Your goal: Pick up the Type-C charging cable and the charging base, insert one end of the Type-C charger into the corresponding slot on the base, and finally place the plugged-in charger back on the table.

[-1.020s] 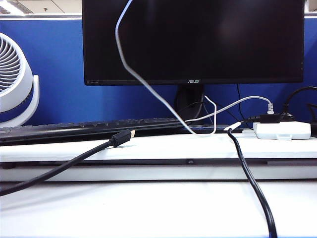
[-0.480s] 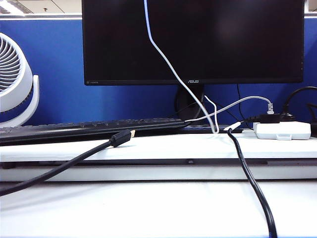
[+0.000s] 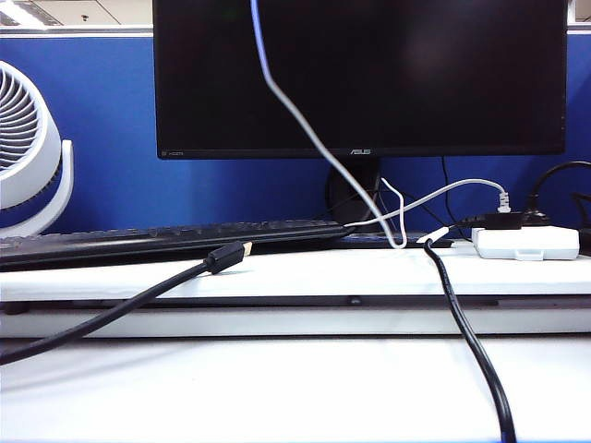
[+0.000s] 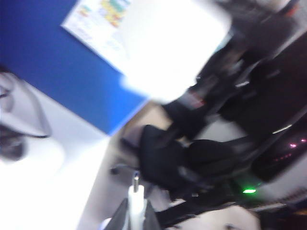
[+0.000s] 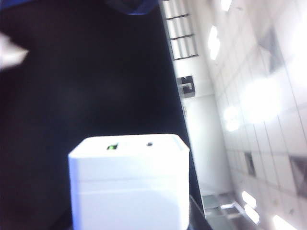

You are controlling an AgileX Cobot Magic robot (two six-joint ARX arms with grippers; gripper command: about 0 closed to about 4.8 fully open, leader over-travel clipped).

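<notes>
The Type-C charging cable (image 3: 314, 135) hangs from above the exterior view across the dark monitor down to the raised shelf (image 3: 277, 275) of the table (image 3: 277, 388). Neither gripper shows in that view. In the blurred left wrist view, my left gripper (image 4: 136, 216) is shut on the cable's white plug (image 4: 136, 203), whose metal tip sticks out past the fingers (image 4: 120, 221). In the right wrist view the charging base (image 5: 129, 182), a plain white block, fills the space between the jaws of my right gripper (image 5: 129, 218), held in front of the black screen.
On the shelf lie a keyboard (image 3: 166, 240), a black cable with a gold-tipped plug (image 3: 226, 257), and a wider white box (image 3: 526, 242) at the right. A pale cable (image 3: 452, 192) runs to that box. Another thick black cable (image 3: 471, 341) runs down to the front edge. A fan (image 3: 28, 148) stands at left.
The hanging white cable has swung: its upper part moved right, then a little back left, and its low bend slid right along the shelf. Everything else on the table has kept still.
</notes>
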